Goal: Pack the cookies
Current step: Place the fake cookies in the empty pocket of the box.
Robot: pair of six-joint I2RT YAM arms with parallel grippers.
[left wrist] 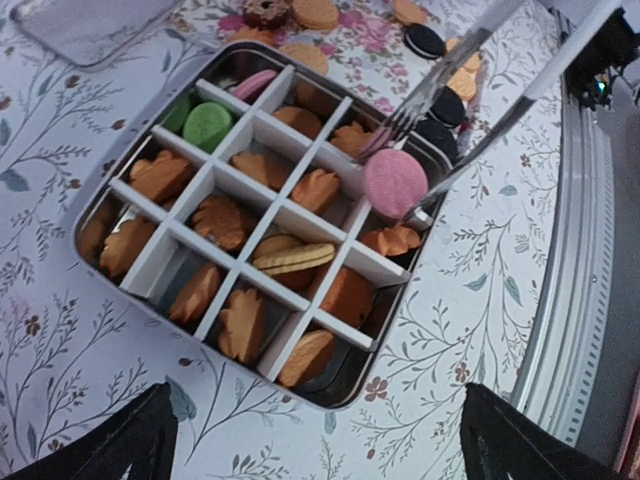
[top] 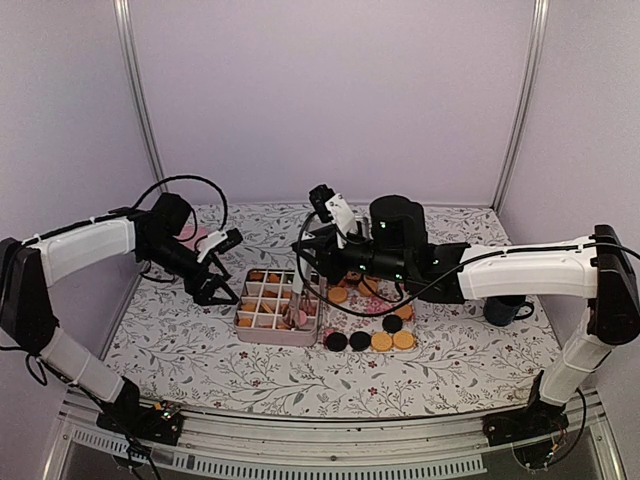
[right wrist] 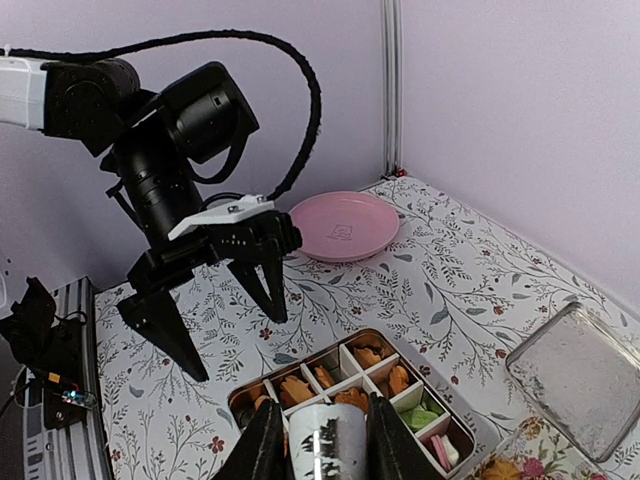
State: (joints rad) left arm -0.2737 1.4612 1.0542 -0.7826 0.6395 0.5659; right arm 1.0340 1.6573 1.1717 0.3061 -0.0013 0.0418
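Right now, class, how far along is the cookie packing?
Done: most compartments of the divided box hold cookies. In hand: the right claw grips tongs pinching a pink cookie over the box. Left: black and orange cookies lie loose on the table beside it.

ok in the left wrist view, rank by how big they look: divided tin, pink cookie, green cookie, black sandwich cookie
1. divided tin
2. pink cookie
3. green cookie and black sandwich cookie: too alike to rank, and the black one lies farther off
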